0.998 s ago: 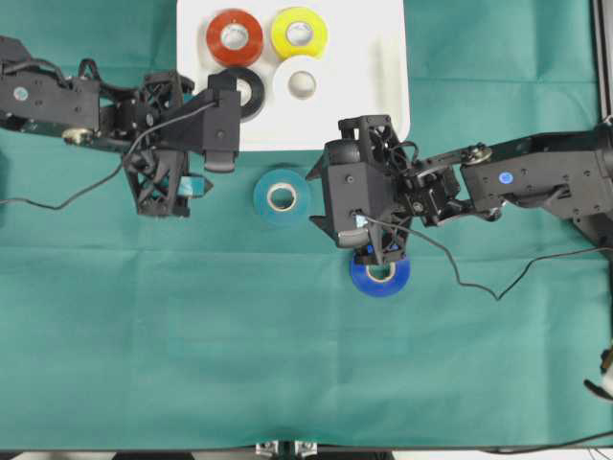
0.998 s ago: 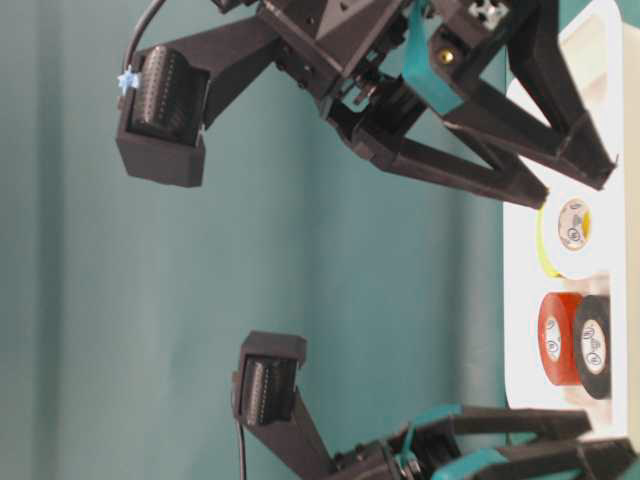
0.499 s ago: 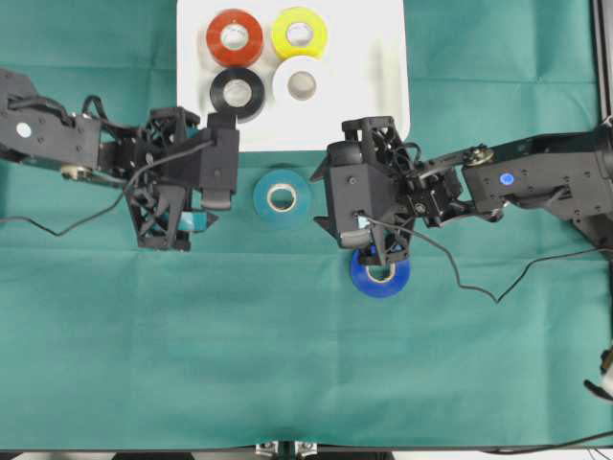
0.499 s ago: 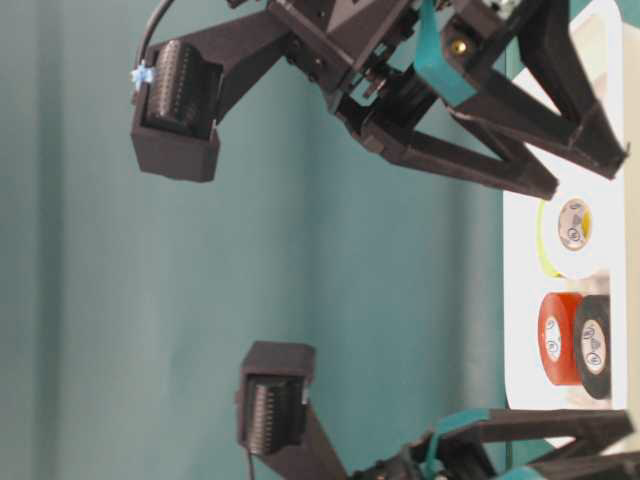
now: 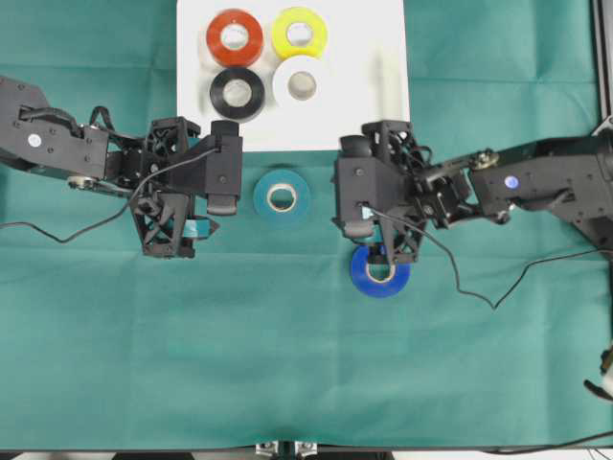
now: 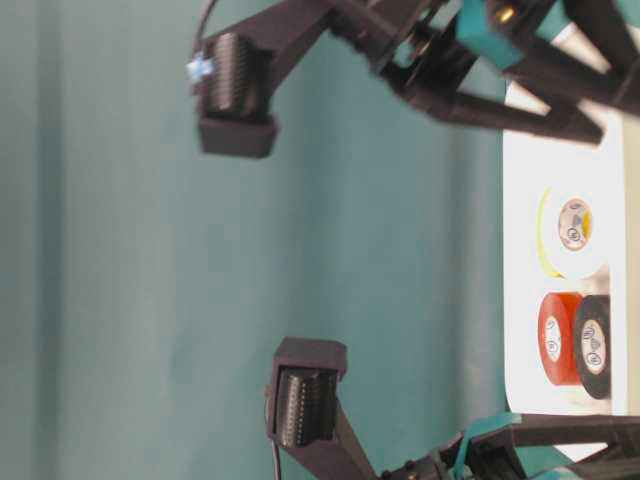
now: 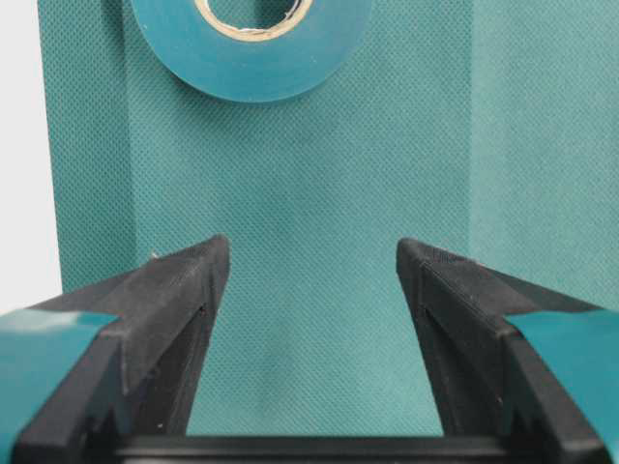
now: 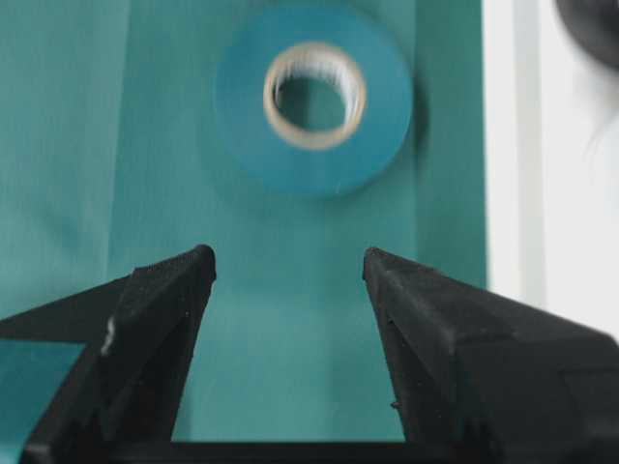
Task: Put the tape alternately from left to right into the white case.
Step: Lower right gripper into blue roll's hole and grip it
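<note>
The white case (image 5: pixel 374 96) at the far edge holds a red tape (image 5: pixel 234 37), a yellow tape (image 5: pixel 299 34), a black tape (image 5: pixel 238 93) and a white tape (image 5: pixel 302 86). A teal tape (image 5: pixel 282 196) lies flat on the green cloth just in front of the case, between the two grippers. My left gripper (image 5: pixel 213 188) is open and empty to its left; the teal roll (image 7: pixel 251 72) lies ahead of the tips (image 7: pixel 311 251). My right gripper (image 5: pixel 343 196) faces the teal roll (image 8: pixel 314 159) from the right, open and empty (image 8: pixel 288 261). A blue tape (image 5: pixel 380 278) lies partly under the right wrist.
Green cloth (image 5: pixel 287 364) covers the table. The case's rim shows at the left of the left wrist view (image 7: pixel 17 145) and at the right of the right wrist view (image 8: pixel 542 145). The table-level view shows the red roll (image 6: pixel 552 340) and black roll (image 6: pixel 592 345) in the case.
My left gripper has drawn back from the case towards the near side, away from the black tape, which stays in the case. My right gripper has shifted slightly right. Both jaws stayed open.
</note>
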Available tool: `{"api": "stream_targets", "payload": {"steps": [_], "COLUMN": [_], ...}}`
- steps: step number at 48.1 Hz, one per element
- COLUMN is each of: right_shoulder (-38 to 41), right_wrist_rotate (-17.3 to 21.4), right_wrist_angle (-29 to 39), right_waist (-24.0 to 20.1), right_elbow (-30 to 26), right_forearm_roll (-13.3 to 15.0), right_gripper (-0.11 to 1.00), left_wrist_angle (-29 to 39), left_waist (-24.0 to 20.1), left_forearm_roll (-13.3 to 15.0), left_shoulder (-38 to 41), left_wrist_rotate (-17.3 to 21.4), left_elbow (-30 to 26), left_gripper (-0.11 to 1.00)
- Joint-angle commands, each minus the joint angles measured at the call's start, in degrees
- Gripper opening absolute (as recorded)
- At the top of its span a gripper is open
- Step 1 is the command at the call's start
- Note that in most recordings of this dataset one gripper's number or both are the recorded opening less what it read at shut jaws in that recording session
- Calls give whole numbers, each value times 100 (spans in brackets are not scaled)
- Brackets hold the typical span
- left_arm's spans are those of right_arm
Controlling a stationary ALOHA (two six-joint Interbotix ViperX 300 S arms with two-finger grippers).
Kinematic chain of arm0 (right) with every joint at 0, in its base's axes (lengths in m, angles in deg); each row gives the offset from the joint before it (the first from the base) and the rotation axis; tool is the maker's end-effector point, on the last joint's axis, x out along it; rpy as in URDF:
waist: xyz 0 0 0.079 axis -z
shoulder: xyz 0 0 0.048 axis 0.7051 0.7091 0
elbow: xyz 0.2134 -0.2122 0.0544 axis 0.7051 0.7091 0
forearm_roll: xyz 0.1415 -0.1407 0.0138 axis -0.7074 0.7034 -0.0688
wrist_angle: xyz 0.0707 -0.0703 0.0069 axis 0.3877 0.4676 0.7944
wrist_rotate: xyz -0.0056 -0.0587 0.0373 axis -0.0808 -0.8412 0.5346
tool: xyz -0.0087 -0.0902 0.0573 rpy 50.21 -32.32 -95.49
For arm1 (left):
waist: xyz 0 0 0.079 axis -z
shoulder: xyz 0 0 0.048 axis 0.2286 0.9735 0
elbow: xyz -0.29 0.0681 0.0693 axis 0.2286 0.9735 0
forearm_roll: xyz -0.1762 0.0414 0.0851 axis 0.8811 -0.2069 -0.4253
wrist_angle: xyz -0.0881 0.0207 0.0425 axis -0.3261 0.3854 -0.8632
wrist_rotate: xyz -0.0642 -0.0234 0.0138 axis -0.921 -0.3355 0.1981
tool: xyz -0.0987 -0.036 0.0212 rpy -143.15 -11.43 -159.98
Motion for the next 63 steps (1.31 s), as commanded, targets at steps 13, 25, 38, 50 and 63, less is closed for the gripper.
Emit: {"api": "stream_targets", "payload": {"steps": [13,25,38,50,63], "right_shoulder": [-519,-536,-624,-606,-448], "right_wrist_rotate": [475,650,686,686,686], "right_wrist_angle": [88,105,501,545,519], "right_waist": [-369,-457,-773,-861,-879], "right_elbow": [255,396,404,413,413], "right_forearm_roll": [-18,-79,-439,-729,-905], "right_gripper": [71,71,71,71,71], "left_wrist_angle": [-35,-35,-35,-35,-26], "left_waist": [26,26,26,26,26], "left_forearm_roll": [9,9,18,18,18], "left_shoulder": [-70,-79,-79,-88,-79], "left_wrist_rotate": [-9,-18,-18,-26,-26], "left_elbow": [-79,-79,-97,-105,-105], "left_gripper": [96,96,96,96,96]}}
